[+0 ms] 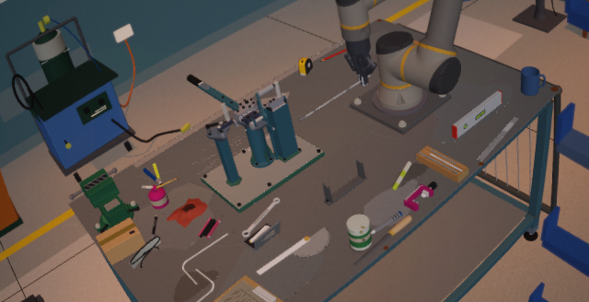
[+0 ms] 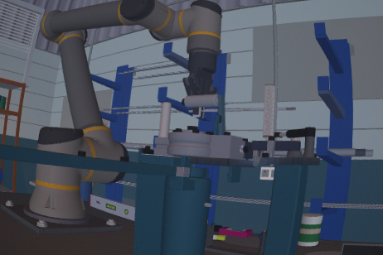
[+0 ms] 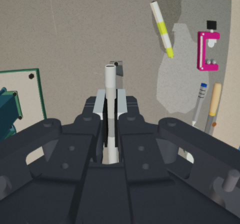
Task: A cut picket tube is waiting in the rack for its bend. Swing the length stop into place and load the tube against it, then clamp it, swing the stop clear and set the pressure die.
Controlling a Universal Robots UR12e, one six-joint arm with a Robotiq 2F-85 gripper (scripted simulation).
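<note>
The picket tube (image 1: 330, 100) is partly hidden between the fingers in the wrist camera (image 3: 110, 94), where only its open end sticks out ahead of them. It is a thin pale tube, carried level above the table near the arm's base, with my closed gripper (image 1: 363, 80) gripping it at one end. Its long free part reaches toward the bender (image 1: 257, 127), a teal fixture on a green-edged plate at the table's middle. The bender's long handle (image 1: 212, 91) points up and left. The empty grey rack (image 1: 344, 184) stands just to the right of the bender's plate.
Behind the bender, blue storage racks (image 2: 331, 105) line the wall. A tape measure (image 1: 305, 66) and a red pencil lie near the table's rear edge. A pink clamp (image 1: 418, 195), a marker (image 1: 401, 175), a wooden tray (image 1: 442, 163), a level (image 1: 476, 114) and a can (image 1: 358, 232) lie on the right half.
</note>
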